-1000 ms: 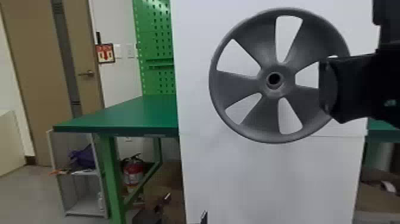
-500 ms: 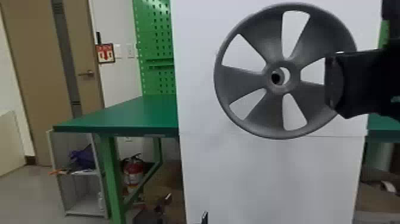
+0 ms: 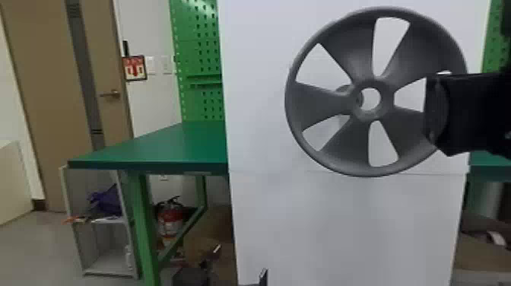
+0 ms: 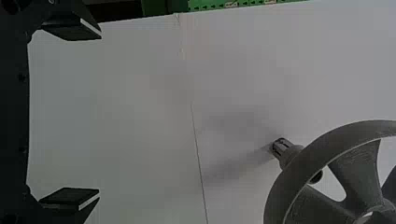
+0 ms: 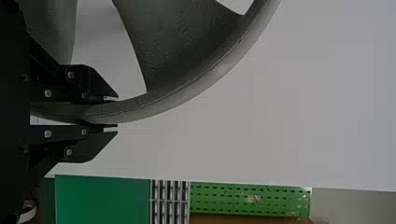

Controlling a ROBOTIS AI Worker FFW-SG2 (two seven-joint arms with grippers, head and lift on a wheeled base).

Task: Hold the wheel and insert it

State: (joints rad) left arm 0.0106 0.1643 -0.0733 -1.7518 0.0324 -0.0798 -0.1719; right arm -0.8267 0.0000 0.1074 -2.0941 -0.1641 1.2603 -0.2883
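A tall white board (image 3: 342, 228) fills the middle and right, behind the wheel (image 3: 319, 102). A gray peg (image 4: 290, 155) peeks out behind the wheel, just left of its hub. The round gray wheel has thin lines on it. From the right edge, the right gripper (image 3: 435, 110) pinches its rim; the left gripper (image 3: 240, 262), bottom middle, is wide apart.

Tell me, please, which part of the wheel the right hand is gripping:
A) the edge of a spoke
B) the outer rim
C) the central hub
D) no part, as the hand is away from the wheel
B: in the right wrist view, the right hand has one finger on each side of the wheel, pinching its outer rim.
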